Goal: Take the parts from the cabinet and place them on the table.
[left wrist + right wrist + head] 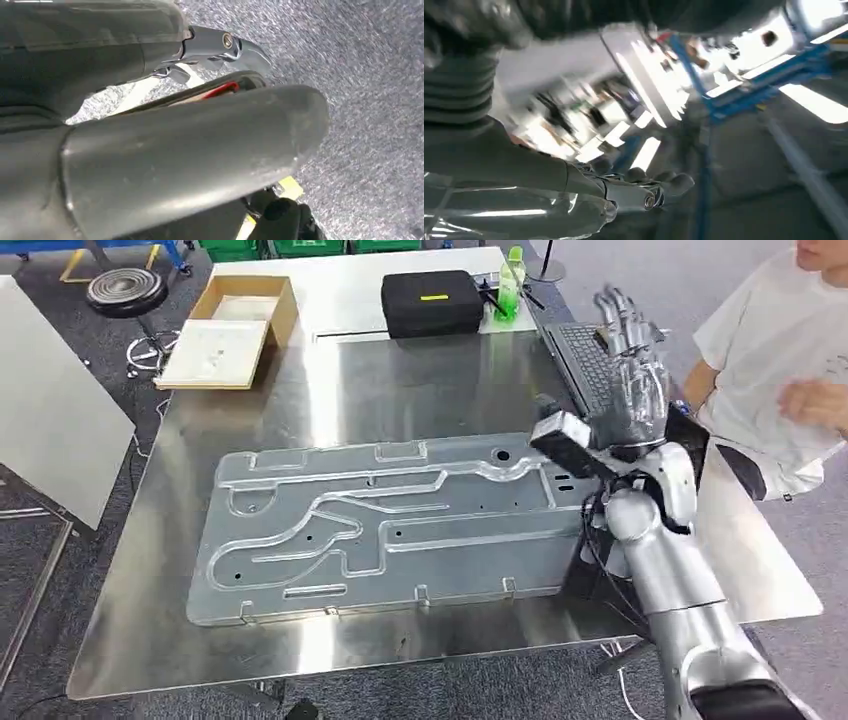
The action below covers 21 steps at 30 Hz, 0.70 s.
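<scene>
The right hand (632,375) is raised, fingers spread, holding nothing. The large stamped metal panel (390,530) lies flat on the table (440,380); it looks stiff, slippery, best gripped at the edges.

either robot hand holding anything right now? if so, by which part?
Nothing is held. The right robot hand is raised above the table with fingers spread and empty. The left robot hand hangs over the floor, also with nothing in it.
</scene>
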{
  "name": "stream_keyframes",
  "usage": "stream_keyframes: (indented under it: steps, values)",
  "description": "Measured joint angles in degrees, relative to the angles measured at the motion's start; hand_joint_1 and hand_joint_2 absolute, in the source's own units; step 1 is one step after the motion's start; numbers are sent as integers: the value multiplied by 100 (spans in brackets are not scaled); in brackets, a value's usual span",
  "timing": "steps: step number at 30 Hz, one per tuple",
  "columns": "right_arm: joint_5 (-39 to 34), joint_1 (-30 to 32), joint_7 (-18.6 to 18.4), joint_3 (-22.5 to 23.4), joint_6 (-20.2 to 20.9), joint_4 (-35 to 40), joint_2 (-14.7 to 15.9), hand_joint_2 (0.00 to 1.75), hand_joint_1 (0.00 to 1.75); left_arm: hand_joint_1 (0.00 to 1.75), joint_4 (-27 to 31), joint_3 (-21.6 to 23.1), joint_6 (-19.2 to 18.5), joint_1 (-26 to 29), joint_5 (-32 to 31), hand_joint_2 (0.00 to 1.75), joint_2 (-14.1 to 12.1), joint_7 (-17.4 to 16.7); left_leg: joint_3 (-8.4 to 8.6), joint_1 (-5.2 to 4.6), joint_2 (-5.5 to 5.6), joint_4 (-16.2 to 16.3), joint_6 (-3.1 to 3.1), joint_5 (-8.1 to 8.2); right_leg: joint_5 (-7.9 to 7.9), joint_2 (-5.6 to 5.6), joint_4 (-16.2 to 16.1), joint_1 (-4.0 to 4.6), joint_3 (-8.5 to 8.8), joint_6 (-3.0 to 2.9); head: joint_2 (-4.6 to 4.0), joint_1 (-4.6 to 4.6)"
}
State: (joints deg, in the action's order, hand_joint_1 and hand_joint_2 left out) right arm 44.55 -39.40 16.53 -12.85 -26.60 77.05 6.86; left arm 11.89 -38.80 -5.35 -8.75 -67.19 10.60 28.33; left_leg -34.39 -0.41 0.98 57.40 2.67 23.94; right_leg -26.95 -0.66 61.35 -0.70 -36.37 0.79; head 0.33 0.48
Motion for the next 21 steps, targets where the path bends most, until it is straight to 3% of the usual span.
stream_keyframes:
  steps: [2,3,4,5,7,8,9,10,12,14,15,16,18,19,20,21]
  values:
    - [205,76,-121,-128,-48,308,0,0,0,0,0,24,-33,-37,-9,0,0,-7,-26,2,46,-5,38,-24,-452,30,766,0,-339,10,0,2]
    - [235,146,-156,-173,-51,400,0,0,0,0,0,26,-48,-43,-11,0,2,-7,-28,2,75,-4,38,-24,-619,39,1153,-2,-505,21,0,-2]
    - [257,226,-175,-226,-53,476,0,0,0,0,0,29,-61,-42,-13,0,2,-11,-31,2,115,3,38,-24,-682,42,1420,-5,-622,33,0,2]
    - [277,297,-189,-254,-53,533,0,0,0,0,0,31,-70,-38,-13,0,2,-13,-36,3,156,15,38,-24,-604,42,1404,-12,-607,42,0,0]
    - [281,341,-189,-285,-55,640,0,0,0,0,0,37,-92,-39,-15,0,13,-20,-49,3,246,59,28,-17,-207,77,748,-26,-259,35,0,-2]
    - [283,341,-191,-291,-62,701,0,0,0,0,0,46,-98,-46,-15,0,15,-20,-59,3,294,95,9,-4,21,194,234,-37,19,27,0,0]
    - [283,344,-191,-293,-77,742,4,0,0,0,0,57,-109,-52,-15,0,30,-26,-90,16,331,126,-15,9,-13,491,-84,-65,168,8,0,2]
    - [285,364,-191,-302,-86,773,4,0,0,0,0,61,-112,-75,-15,0,33,-37,-133,-20,383,180,-46,19,14,464,-136,-33,181,11,0,-4]
    - [290,413,-191,-322,-107,823,11,0,0,0,0,63,-116,-76,-22,0,35,-55,-162,18,467,157,-103,-12,18,361,-114,2,171,-28,0,0]
    - [303,418,-191,-337,-114,852,11,0,0,0,0,70,-118,-67,-31,0,35,-79,-211,9,490,178,-168,1,63,240,-180,-47,190,-110,0,0]
    - [305,419,-191,-344,-116,876,13,0,0,0,0,72,-118,-66,-40,0,35,-88,-239,4,276,291,-197,91,73,178,-199,-42,209,-132,0,-2]
    - [305,419,-191,-355,-131,904,13,0,0,0,0,74,-114,-75,-61,0,37,-105,-373,5,121,603,-228,299,71,117,-201,-38,209,-177,0,-9]
    - [327,457,-191,-359,-145,917,13,0,0,0,0,92,-85,-95,-66,0,39,-136,-763,50,11,1439,-272,682,66,-20,-200,-14,210,-187,0,-9]
    - [340,489,-191,-366,-153,917,13,0,0,0,0,105,-70,-96,-68,0,42,-151,-909,68,-2,1742,-288,776,62,-91,-198,-10,208,-191,0,-13]
    - [366,531,-186,-374,-160,921,13,0,0,0,0,109,-59,-91,-72,0,44,-175,-953,84,-13,1827,-300,745,55,-166,-198,-8,211,-190,0,-9]
    - [394,575,-180,-387,-177,941,13,0,0,0,0,109,-42,-87,-70,0,41,-201,-854,98,-32,1623,-306,582,47,-242,-197,-8,212,-181,0,-11]
